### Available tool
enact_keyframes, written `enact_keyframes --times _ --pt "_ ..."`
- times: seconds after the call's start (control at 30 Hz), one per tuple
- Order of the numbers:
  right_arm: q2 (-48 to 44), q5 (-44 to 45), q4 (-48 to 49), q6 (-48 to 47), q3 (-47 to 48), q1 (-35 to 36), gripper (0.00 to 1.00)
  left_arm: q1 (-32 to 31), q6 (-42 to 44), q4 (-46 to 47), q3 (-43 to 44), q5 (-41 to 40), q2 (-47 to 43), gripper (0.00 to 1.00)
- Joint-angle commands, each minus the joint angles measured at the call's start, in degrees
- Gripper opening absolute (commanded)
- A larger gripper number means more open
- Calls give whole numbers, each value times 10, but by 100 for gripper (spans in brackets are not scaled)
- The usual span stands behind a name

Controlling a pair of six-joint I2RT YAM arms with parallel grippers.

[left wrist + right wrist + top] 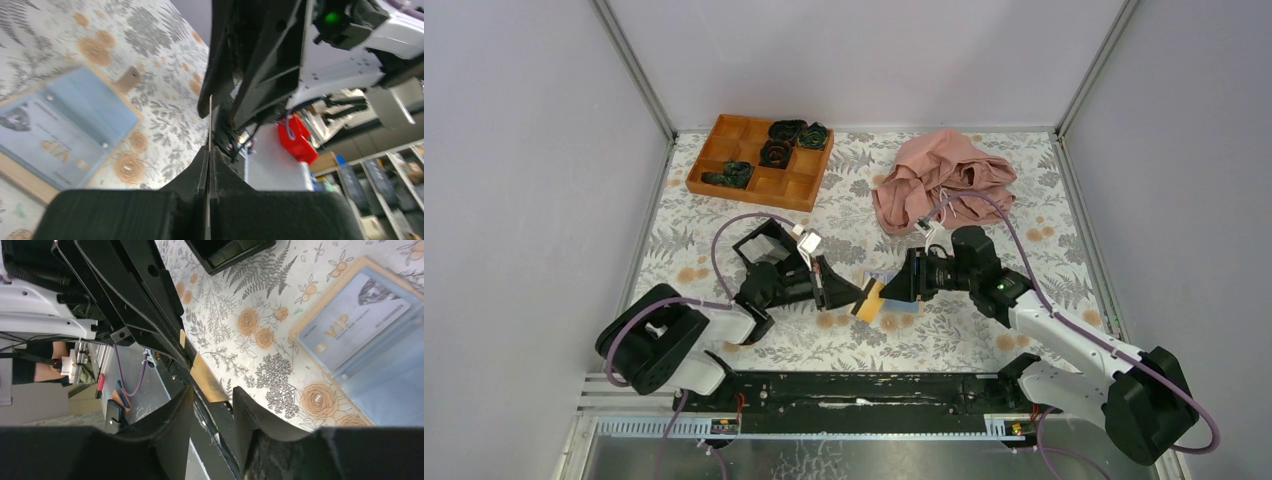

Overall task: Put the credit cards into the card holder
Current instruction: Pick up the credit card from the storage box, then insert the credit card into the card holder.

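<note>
- Two grippers meet from above: left gripper (854, 292) and right gripper (894, 284) flank a gold credit card (869, 300).
- Left wrist: its jaws pinch that card edge-on. The open card holder (95, 107) lies below, with a VIP card (55, 145) slotted.
- Right wrist: its jaws stand apart around the card. It looks thin, stiff and slick; best gripped on the flat faces.

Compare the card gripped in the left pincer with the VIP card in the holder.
The gripped card looks gold, while the VIP card is pale blue-grey with gold lettering. The gripped card stands on edge, pinched in the shut left pincer, while the VIP card lies flat in the open card holder. Both are thin rectangular cards.
</note>
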Motion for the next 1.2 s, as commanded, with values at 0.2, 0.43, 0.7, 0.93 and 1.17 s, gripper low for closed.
enact_keyframes --times 0.2,0.43,0.7,0.93,1.17 --pt "-73 136 -38 -25 7 -9 48 -85 84 -208 52 -267 -33 0" --pt "-134 291 -71 -21 -11 -10 48 -115 44 -221 75 -387 22 0" --pt "-112 349 -56 -8 -31 -9 46 -120 14 -201 107 -414 98 0" --pt "-70 366 -37 -3 -38 -10 35 -122 2 -198 129 -419 140 0" --pt "-31 369 -17 0 -43 -10 25 -123 -8 -212 137 -431 153 0"
